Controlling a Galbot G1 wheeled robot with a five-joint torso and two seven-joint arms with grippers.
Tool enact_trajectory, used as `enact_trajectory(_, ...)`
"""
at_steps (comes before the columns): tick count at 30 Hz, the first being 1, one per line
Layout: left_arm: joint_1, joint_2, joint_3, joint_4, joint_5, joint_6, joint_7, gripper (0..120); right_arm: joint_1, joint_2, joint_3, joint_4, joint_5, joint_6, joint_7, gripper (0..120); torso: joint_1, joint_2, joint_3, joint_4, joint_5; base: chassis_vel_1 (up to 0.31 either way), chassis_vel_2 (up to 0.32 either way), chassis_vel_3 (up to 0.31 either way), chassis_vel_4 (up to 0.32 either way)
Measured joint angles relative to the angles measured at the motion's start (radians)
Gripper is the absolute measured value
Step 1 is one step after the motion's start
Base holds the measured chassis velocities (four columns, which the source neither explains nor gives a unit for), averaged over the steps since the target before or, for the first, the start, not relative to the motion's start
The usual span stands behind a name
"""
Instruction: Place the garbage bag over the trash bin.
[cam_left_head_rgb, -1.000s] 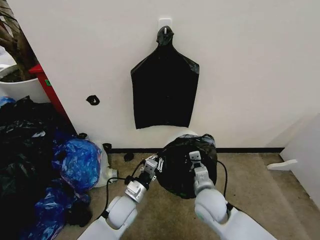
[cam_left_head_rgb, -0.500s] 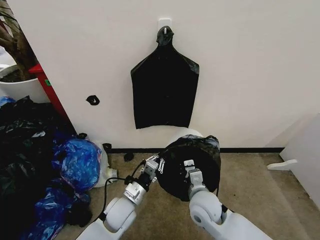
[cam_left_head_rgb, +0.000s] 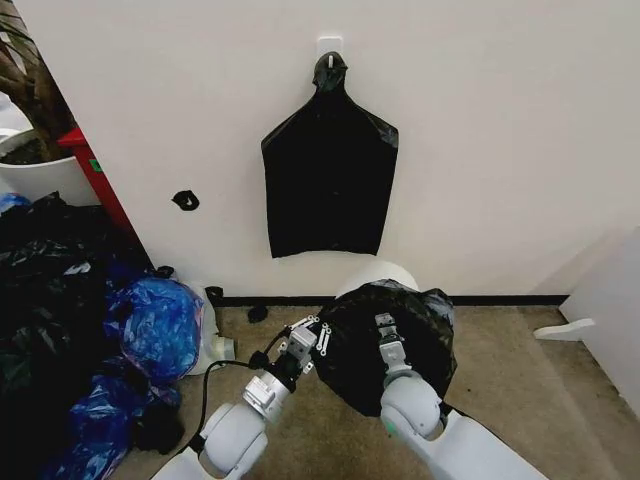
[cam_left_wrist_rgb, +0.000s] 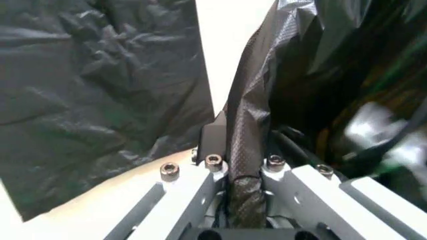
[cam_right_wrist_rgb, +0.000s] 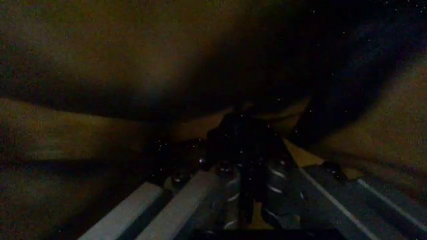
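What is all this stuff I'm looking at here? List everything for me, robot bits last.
garbage bag: one, glossy black, draped over the bin, held by the left gripper
trash bin: one, white, by the wall, mostly covered
flat bag: one, black, hanging on the wall
bag heap: several, black and blue, on the floor at left
plant pot: one, white, far left
left gripper: one, grey, clamped on the garbage bag's left edge
right gripper: one, grey, shut, reaching inside the bag

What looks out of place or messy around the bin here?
A heap of black and blue bags sprawls on the floor left of the trash bin. The garbage bag, pinched by the left gripper, sits askew, leaving the bin's far rim bare.
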Motion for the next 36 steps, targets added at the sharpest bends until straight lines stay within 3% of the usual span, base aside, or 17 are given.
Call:
enact_trajectory(4, -0.011, -0.009, 0.0, 0.016, -0.005, 0.009, -0.005, 1, -0.015, 0.005, -0.019, 0.061, 0.086, 0.039, -0.019, 0, 0.0, 0.0, 0.0, 0.0, 0.0, 0.0, 0.0, 0.0, 0.0)
enact_trajectory(10, -0.02, -0.012, 0.001, 0.032, -0.005, 0.011, -0.006, 1, 0.006, 0.017, -0.034, 0.048, 0.135, 0.078, -0.051, 0, 0.0, 0.0, 0.0, 0.0001, 0.0, 0.0, 0.0, 0.0, 0.0)
enact_trajectory(20, -0.02, -0.005, 0.0, 0.018, -0.009, 0.012, -0.006, 1, 0.02, 0.015, -0.055, 0.004, 0.131, -0.059, 0.032, 0, 0.0, 0.0, 0.0, 0.0001, 0.0001, 0.0, 0.0, 0.0, 0.0)
enact_trajectory(23, -0.019, -0.005, -0.002, 0.016, -0.009, 0.012, -0.005, 1, 0.018, 0.002, -0.045, -0.03, 0.013, -0.11, 0.063, 0, 0.0, 0.0, 0.0, 0.0, 0.0001, 0.0, 0.0, 0.0, 0.0)
enact_trajectory(31, -0.023, -0.005, 0.002, 0.024, -0.01, 0.012, -0.004, 1, 0.013, 0.0, 0.011, -0.083, -0.262, -0.001, 0.0, 0, 0.0, 0.0, 0.0, 0.0001, 0.0001, 0.0, 0.0, 0.0, 0.0)
enact_trajectory(36, -0.027, -0.006, 0.003, 0.032, -0.012, 0.012, -0.004, 1, -0.009, 0.002, -0.006, -0.076, -0.269, 0.066, -0.037, 0, 0.0, 0.0, 0.0, -0.0002, 0.0, 0.0, 0.0, 0.0, 0.0)
